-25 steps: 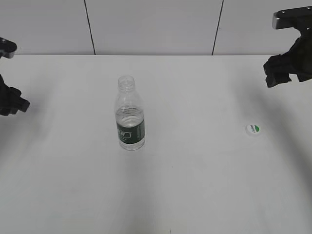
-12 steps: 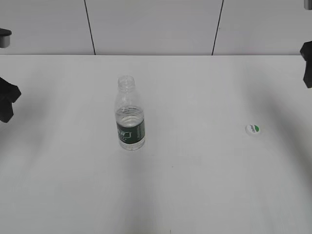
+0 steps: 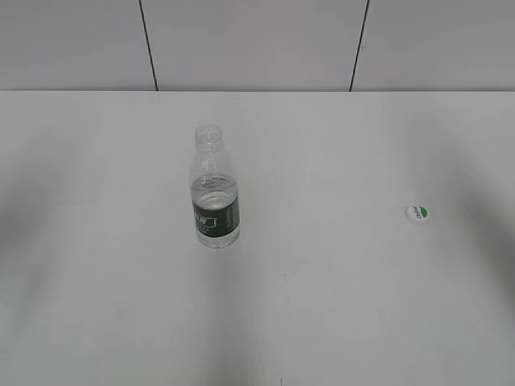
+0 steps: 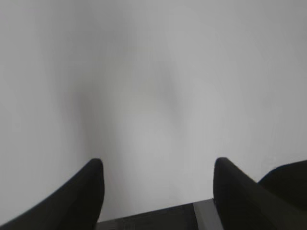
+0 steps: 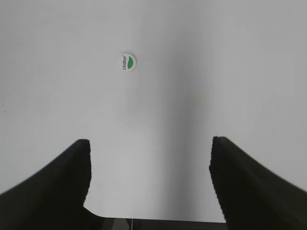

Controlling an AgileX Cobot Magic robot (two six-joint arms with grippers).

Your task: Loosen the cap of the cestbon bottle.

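Note:
The cestbon bottle [image 3: 215, 189] stands upright left of the table's middle, clear and ribbed with a dark green label band, its neck open with no cap on it. The cap [image 3: 417, 213], white with a green half-moon, lies flat on the table at the right; it also shows in the right wrist view [image 5: 128, 62], well ahead of my right gripper [image 5: 149, 146]. That gripper is open and empty over bare table. My left gripper [image 4: 158, 165] is open and empty over bare table. Neither gripper shows in the exterior view.
The white table [image 3: 322, 305] runs back to a white panelled wall [image 3: 257, 40] with two dark vertical seams.
Both arms have drawn back out of the exterior view, the left off the left edge and the right off the right edge. The bottle and the cap have not moved.

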